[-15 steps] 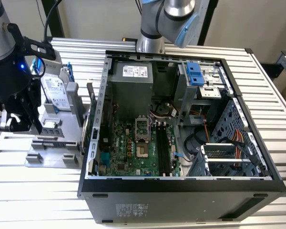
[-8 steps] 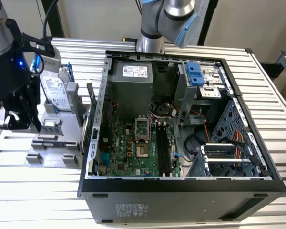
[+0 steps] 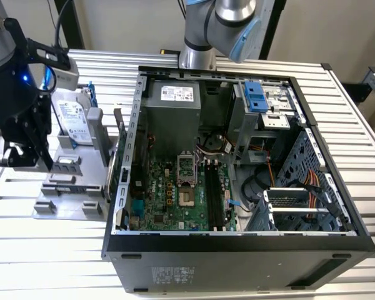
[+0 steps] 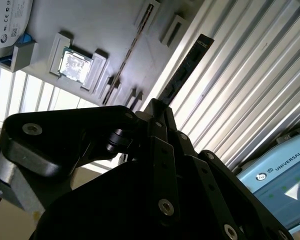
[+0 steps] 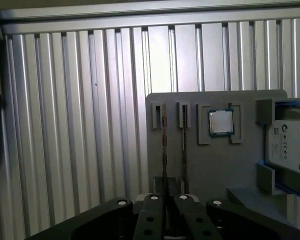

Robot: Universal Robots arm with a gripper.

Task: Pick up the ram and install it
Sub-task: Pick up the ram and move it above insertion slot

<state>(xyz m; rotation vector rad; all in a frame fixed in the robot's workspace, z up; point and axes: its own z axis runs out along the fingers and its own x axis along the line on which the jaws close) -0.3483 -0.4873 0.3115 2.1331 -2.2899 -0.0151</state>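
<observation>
— State of the hand (image 5: 166,198)?

— Pressed together on the ram (image 4: 185,70), judging by the second wrist view: a long dark stick jutting straight out of the grip, over the ribbed tabletop (image 3: 337,106).

— And placed where?

— Raised beside the grey parts holder (image 3: 65,190), toward the exterior view's left, well apart from the open computer case (image 3: 237,253).

— Step in hand, then?

— Probably the carry across to the case. Not yet seated: memory slots (image 3: 215,197) on the motherboard (image 3: 162,200) looking dark and bare.

— Advice for doing it well?

— Hold the pinch firm and centred, so as to stop the stick swinging. Carry it level, contact edge toward the board, high enough to pass the case's near wall (image 3: 128,140). Square up with the long line of the slots before any descent. No twisting, no forcing of so thin a board.

— Anything else around?

— In the holder: a second thin stick (image 4: 130,55) on edge in its slot, a small square processor (image 5: 221,122), and a hard drive (image 3: 75,122) with a white label, standing tilted in its cradle.

— In the way?

— That case wall first. Inside, the power supply (image 3: 175,103), the drive cage (image 3: 281,106) and a tangle of coloured cables (image 3: 312,187) crowding the board, though none lying over the slots as far as can be told. Behind the case, the other arm's column (image 3: 197,37).
</observation>
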